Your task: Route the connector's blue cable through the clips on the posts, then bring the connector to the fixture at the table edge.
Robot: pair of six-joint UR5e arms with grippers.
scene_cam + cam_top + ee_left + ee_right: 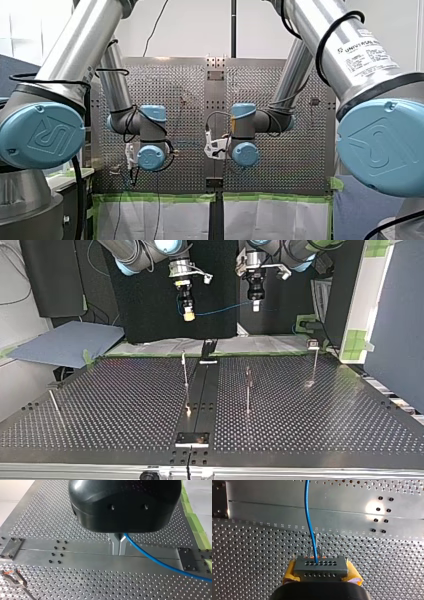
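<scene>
My right gripper (188,316), top view: hangs high above the table (325,410), level with my left gripper (256,306), blue cable (220,310) strung between them, posts (185,372) well below. Left wrist view: pinches the blue cable between closed metal fingers (115,546). Right wrist view: clamps the connector (320,566) between yellow pads (290,575), blue cable running ahead over the table.

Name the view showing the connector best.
Right wrist view: the connector sits close up, clamped in my right gripper. Top view shows it tiny; left wrist view only its blue cable; front view hides it.
</scene>
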